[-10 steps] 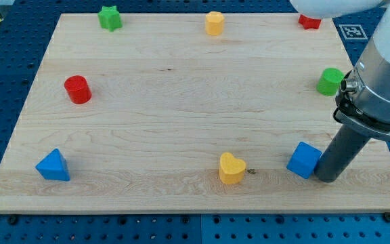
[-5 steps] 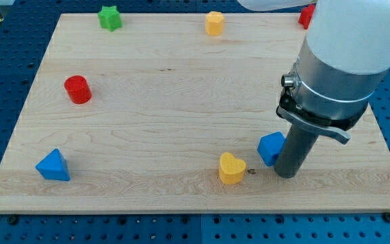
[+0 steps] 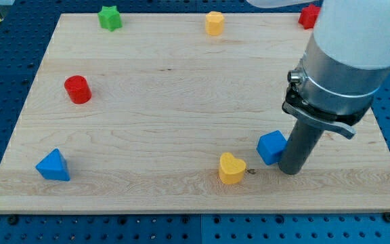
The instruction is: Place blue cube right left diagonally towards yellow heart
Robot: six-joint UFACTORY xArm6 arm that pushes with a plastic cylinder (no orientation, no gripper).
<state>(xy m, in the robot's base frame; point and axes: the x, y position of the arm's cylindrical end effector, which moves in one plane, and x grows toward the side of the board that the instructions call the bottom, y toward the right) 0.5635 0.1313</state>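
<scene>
The blue cube (image 3: 271,147) sits near the view's bottom, right of centre. The yellow heart (image 3: 231,169) lies just to its lower left, a small gap between them. My tip (image 3: 291,169) rests on the board right against the cube's right side, slightly below it. The thick grey arm body rises above the rod and hides part of the board's right side.
A blue triangular block (image 3: 53,166) lies at the bottom left, a red cylinder (image 3: 78,89) at the left. A green star (image 3: 110,17), a yellow block (image 3: 214,23) and a red block (image 3: 309,15) line the top edge of the wooden board (image 3: 154,102).
My tip pushed the blue cube leftward from the right edge toward the yellow heart. In the last half second the tip shifted slightly right; the cube stayed put.
</scene>
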